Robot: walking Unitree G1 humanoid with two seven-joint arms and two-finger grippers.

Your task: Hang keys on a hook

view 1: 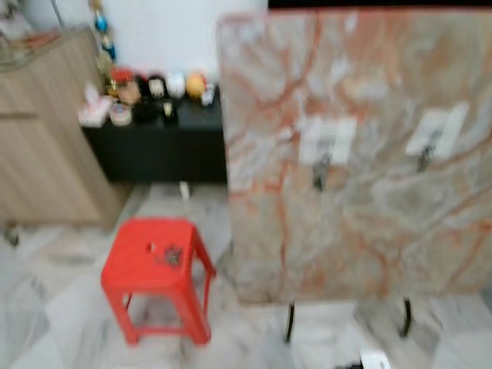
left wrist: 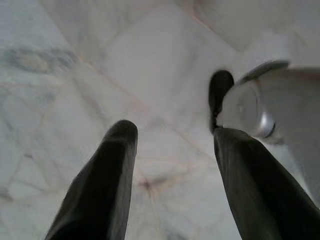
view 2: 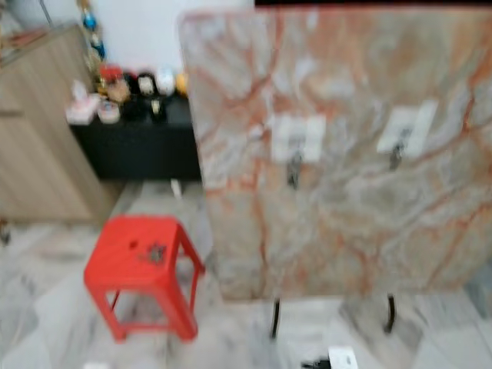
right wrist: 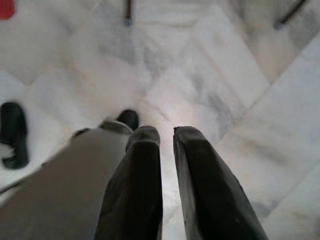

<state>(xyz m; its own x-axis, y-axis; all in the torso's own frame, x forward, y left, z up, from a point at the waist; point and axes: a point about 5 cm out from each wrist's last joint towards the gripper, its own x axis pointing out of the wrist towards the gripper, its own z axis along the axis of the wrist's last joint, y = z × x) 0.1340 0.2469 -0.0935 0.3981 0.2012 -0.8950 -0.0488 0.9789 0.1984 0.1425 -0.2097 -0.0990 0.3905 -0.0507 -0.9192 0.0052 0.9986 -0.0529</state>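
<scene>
standing back from the work, the robot looks to be at the approach step, with nothing picked up yet. the keys (view 1: 171,254) lie on the seat of the red stool (view 1: 131,265), which stands on the marble floor (view 1: 46,307) just left of a marbled board (view 1: 361,231) on thin black legs. two hooks sit on white plates on that board: the near hook (view 1: 321,171) and a farther hook (view 1: 425,156) to its right. the views are blurred, so fine detail of the keys cannot be told.

next, i judge, it must close on the stool and bring one arm down over the keys.

left end effector (left wrist: 175,137) hangs over the floor, fingers spread wide, holding nothing. right end effector (right wrist: 167,135) hangs likewise, fingers nearly together with a slim gap, empty.
</scene>
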